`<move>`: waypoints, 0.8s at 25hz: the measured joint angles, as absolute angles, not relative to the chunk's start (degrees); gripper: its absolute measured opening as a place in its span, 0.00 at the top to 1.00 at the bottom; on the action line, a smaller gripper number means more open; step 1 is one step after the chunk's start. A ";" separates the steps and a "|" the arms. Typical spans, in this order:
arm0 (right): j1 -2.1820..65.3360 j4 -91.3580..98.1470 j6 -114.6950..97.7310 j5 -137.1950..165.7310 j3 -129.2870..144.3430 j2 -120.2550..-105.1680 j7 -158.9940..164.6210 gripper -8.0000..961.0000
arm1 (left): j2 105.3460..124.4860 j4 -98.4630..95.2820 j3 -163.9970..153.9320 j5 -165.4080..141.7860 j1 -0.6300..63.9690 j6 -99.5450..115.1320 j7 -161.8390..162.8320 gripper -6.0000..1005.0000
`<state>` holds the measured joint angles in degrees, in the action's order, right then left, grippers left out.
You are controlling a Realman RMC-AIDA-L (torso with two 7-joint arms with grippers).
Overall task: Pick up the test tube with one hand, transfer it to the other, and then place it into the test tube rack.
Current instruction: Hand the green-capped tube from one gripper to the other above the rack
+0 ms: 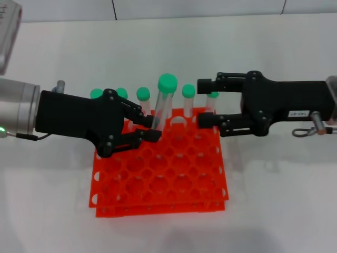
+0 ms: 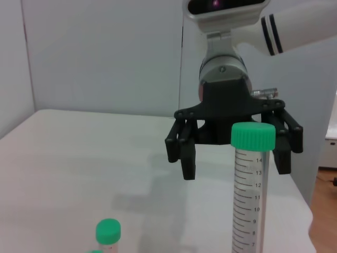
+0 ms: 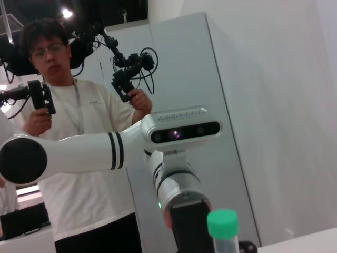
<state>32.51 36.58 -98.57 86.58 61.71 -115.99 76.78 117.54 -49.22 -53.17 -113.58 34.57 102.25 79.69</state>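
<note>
Test tube (image 1: 164, 103), a slim clear plastic one with a round green cap, stands upright over the back part of your bright orange-red square plastic rack (image 1: 158, 179), pinched low on its body by your left gripper (image 1: 152, 128), the plain black two-fingered one on a silver-grey wrist. Its jaws are closed narrow on the tube, and the capped top rises clear above the fingers. From the left wrist you see the same tube close up (image 2: 251, 184), graduation marks running down its wall.

Just beyond it to the right, your right gripper (image 1: 206, 101), black with a small white printed label (image 1: 298, 113) and a metal ring at the wrist, points at the tube with its jaws spread wide, one finger on either side of the line toward the tube, not touching it. The left wrist view shows it head-on (image 2: 234, 153), behind the cap.

Farther back, other green-capped tubes (image 1: 143, 95) stand in the rack's rear row on the white table (image 1: 47, 211).
</note>
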 joint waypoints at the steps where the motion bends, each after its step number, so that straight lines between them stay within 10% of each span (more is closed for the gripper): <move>1: 32.49 36.46 -97.95 85.44 62.82 -115.99 76.54 0.23 | 117.60 -49.21 -53.47 -113.58 34.63 102.00 79.72 0.78; 20: 32.37 36.27 -92.62 77.33 72.12 -116.15 74.69 0.25 | 118.57 -47.98 -56.08 -113.56 36.01 98.60 79.54 0.77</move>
